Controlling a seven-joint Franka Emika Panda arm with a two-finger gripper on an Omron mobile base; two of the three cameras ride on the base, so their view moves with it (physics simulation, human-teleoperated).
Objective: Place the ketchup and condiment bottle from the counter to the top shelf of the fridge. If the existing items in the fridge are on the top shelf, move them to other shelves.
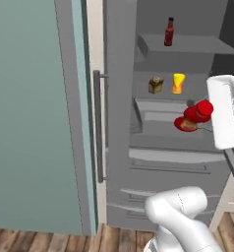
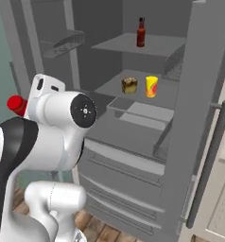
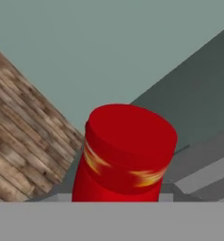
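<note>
A white Panda arm holds the ketchup (image 1: 193,117) in front of the open fridge (image 1: 120,98), the squat red bottle tipped on its side at about 3 o'clock in the left base view, level with the fridge's middle section. In the right base view the bottle's red cap (image 2: 16,104) peeks out from behind the arm's wrist at 9 o'clock. The hand view looks along the bottle's red body and yellow-orange label band (image 3: 125,155), which rises from 6 o'clock; the gripper's fingers are hidden behind it, and the pincer is pinching the ketchup.

The condiment bottle (image 1: 169,32) stands upright on the top shelf (image 1: 197,45), at about 1 o'clock in the left base view. 1 shelf below, the 2 existing items sit side by side: a brown blocky lump (image 1: 156,84) and, just beside it at its 3 o'clock, a yellow cup (image 1: 178,83) with red marking. Below them are grey drawers (image 2: 133,160). The fridge's long bar handle (image 1: 97,125) runs vertically near 9 o'clock of the open compartment. Wood-plank floor (image 1: 50,240) shows along the bottom.
</note>
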